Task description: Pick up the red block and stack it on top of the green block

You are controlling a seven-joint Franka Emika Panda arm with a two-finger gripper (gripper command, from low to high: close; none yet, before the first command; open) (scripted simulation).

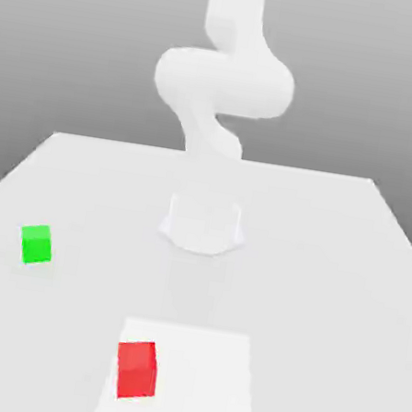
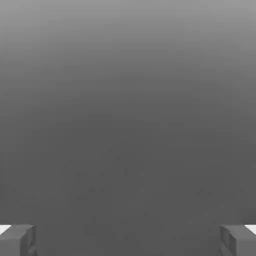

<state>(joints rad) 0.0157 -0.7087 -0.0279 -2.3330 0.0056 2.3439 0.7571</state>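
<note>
Exterior view: the red block (image 1: 137, 369) sat on the white table (image 1: 331, 266), close to the near edge and a little toward the exterior view's left of centre. It rested on a slightly brighter white square patch (image 1: 206, 386) of the table, near that patch's left side. The green block (image 1: 36, 245) sat on the table well apart from the red one, farther back and further toward the exterior view's left. Both cubes rested flat and upright, with nothing touching either.

The white arm (image 1: 223, 82) rose from its round base (image 1: 204, 223) at mid-table and curved upward out of the top of the picture. It was not in contact with either block.

Hand view: the gripper (image 2: 128, 240) was spread wide. One grey finger (image 2: 17, 240) appeared at one lower corner and the other (image 2: 238, 240) at the opposite corner. Nothing was held between them; plain grey background showed in the gap.
</note>
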